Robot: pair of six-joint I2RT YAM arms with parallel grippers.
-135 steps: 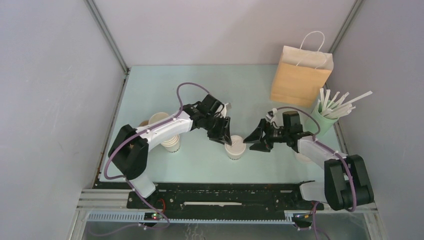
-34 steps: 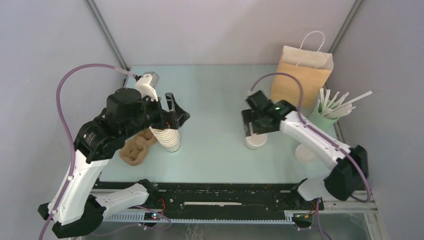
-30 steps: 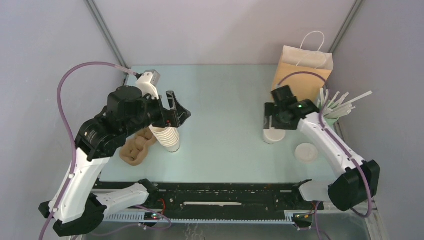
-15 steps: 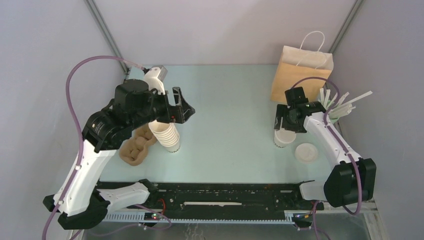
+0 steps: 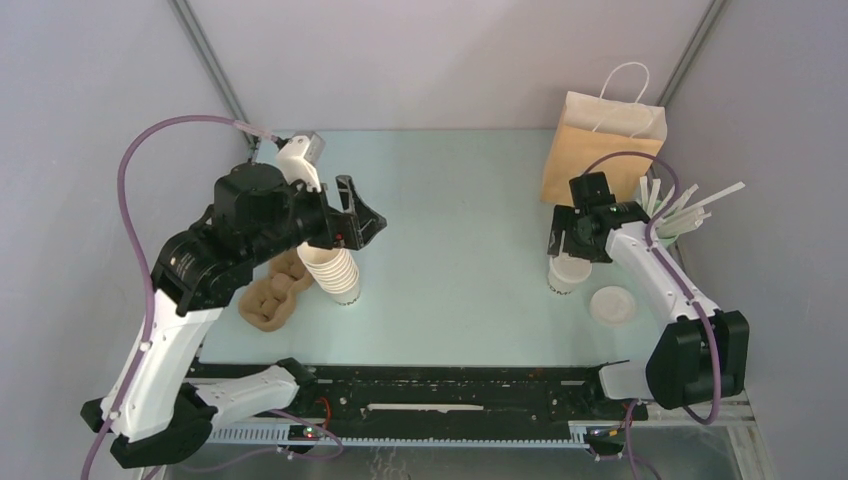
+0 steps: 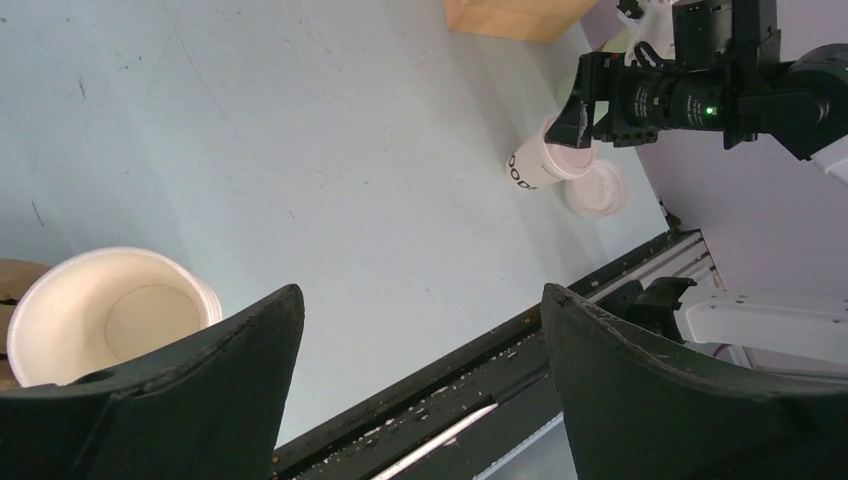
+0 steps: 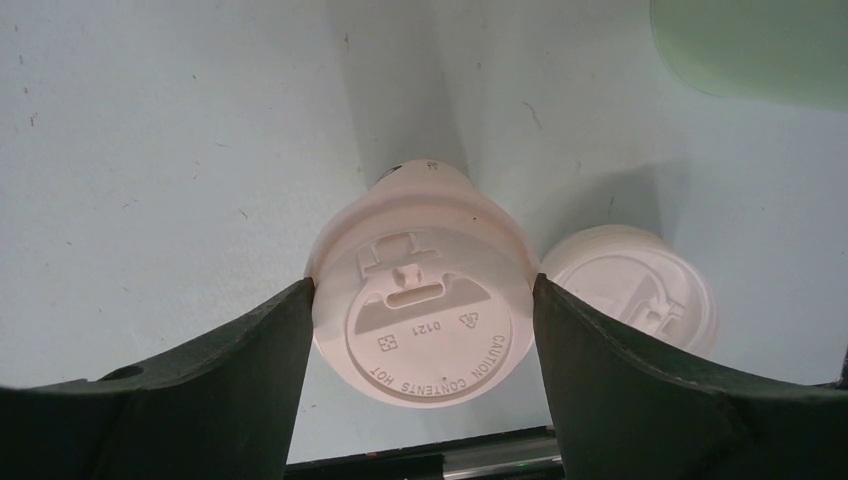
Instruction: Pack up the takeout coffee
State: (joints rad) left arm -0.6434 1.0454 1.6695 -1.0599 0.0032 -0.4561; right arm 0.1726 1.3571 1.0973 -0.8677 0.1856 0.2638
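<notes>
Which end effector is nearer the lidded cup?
Right. The right end effector straddles the lidded cup at its lid; the left end effector hangs far off, near the cup stack.

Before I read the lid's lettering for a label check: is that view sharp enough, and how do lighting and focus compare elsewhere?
Right wrist: takeout coffee lid sharp, embossed lettering legible; right fingers dark, soft-edged; faint shadow up-frame of the cup. Left wrist: left fingers dark, little detail; table in focus. Top external: even light, soft shadows, no glare.
</notes>
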